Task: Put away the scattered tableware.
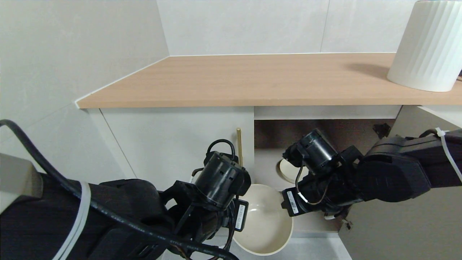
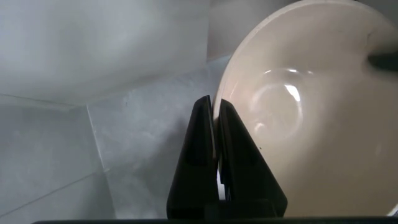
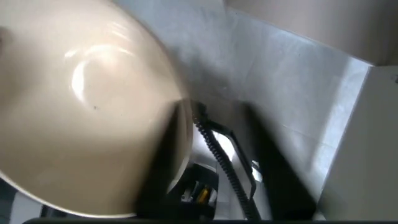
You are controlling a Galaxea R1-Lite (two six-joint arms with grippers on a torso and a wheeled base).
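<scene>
Currently grips the cream bowl (image 1: 265, 220) by its rim with the left gripper (image 2: 216, 107), fingers pinched tight on the edge — low, just in front of the open cabinet (image 1: 326, 112). Holds the right gripper (image 3: 217, 112) just beside the bowl's opposite rim, jaws apart. Shows a pale dish (image 1: 285, 171) inside the cabinet — and a white ribbed container (image 1: 426, 47) up on the wooden countertop (image 1: 252, 79).

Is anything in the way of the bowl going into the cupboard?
The cupboard stands open. The left gripper holds the bowl by its rim just outside it. The right arm hangs across the opening, and a plate lies on the shelf inside; both may crowd the way.
</scene>
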